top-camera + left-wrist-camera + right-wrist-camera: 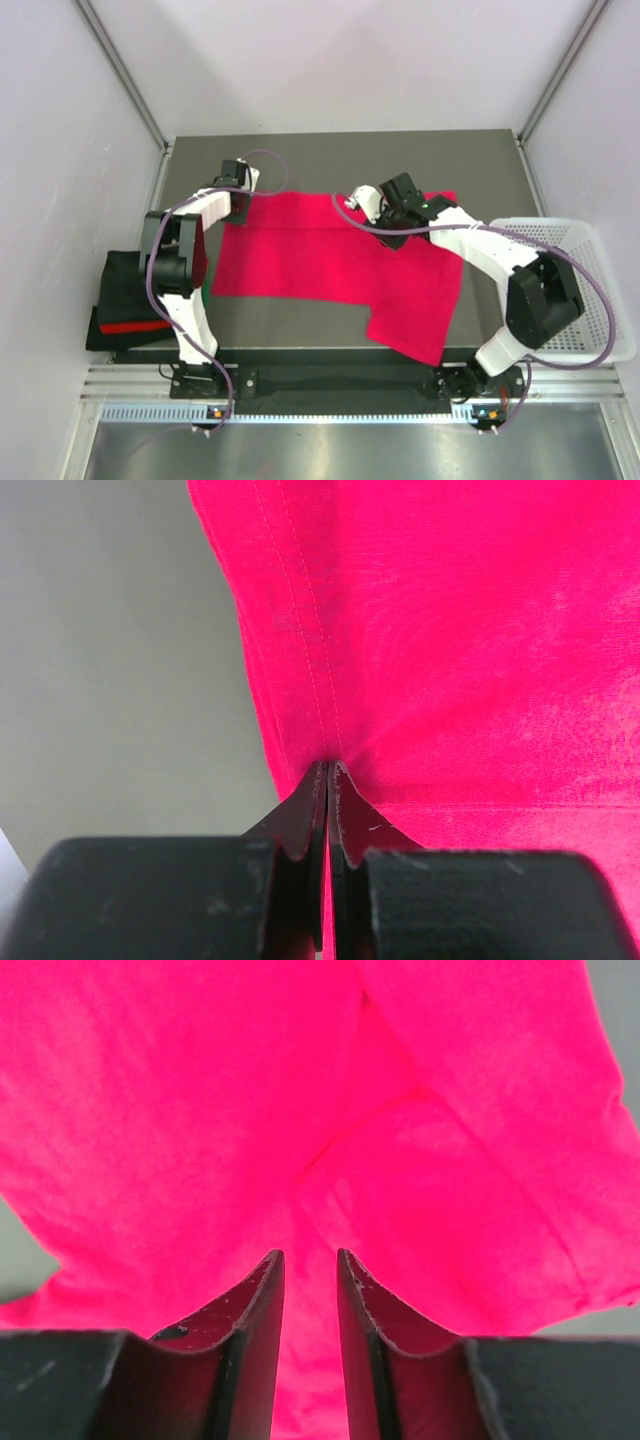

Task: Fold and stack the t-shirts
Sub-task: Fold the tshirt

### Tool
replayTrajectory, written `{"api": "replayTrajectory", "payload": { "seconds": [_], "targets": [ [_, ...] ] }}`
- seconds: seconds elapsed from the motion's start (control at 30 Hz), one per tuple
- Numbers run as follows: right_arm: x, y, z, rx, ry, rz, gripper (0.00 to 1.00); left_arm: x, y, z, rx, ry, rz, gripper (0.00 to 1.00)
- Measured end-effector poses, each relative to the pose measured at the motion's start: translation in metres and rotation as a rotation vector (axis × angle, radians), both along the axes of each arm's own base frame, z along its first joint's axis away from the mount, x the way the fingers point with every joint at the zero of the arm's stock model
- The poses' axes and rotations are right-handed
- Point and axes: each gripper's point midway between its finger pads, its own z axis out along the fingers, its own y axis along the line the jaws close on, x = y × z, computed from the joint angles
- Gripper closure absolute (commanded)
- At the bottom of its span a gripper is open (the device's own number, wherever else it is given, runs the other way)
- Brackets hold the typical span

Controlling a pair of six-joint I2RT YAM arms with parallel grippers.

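Observation:
A bright magenta-red t-shirt [330,255] lies spread across the middle of the table, with one part hanging toward the near edge at the right. My left gripper [240,197] is at its far left corner. In the left wrist view the gripper [329,767] is shut on the stitched hem of the shirt [450,630]. My right gripper [392,215] is over the shirt's far right part. In the right wrist view the gripper [310,1253] has its jaws a narrow gap apart above creased cloth [300,1080]. A folded pile [130,300], black with a red band, lies at the left table edge.
A white mesh basket [575,250] stands at the right edge of the table, beside the right arm. The left arm's elbow [170,250] is over the pile. Metal frame posts rise at the back corners. Bare grey table [110,660] shows left of the hem.

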Motion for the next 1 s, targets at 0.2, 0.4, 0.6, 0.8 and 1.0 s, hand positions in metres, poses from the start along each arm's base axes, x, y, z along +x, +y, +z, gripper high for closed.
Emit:
{"api": "replayTrajectory", "payload": {
  "seconds": [0.2, 0.4, 0.6, 0.8, 1.0],
  "targets": [
    [0.019, 0.001, -0.009, -0.031, 0.009, -0.022, 0.74, -0.001, 0.001, 0.0, 0.003, 0.002, 0.002, 0.99],
    [0.031, -0.044, -0.028, -0.082, 0.033, -0.104, 0.75, -0.001, 0.001, 0.0, 0.003, 0.006, 0.001, 0.99],
    [0.029, -0.094, -0.049, -0.1, 0.099, -0.188, 0.73, -0.001, 0.0, 0.0, 0.002, 0.006, 0.001, 0.99],
    [0.012, -0.076, -0.056, -0.052, 0.145, -0.094, 0.72, -0.001, 0.0, 0.0, 0.002, 0.007, 0.001, 0.99],
    [0.012, -0.066, -0.057, -0.05, 0.131, -0.047, 0.71, -0.001, 0.0, 0.0, 0.002, 0.006, 0.001, 0.99]
  ]
}}
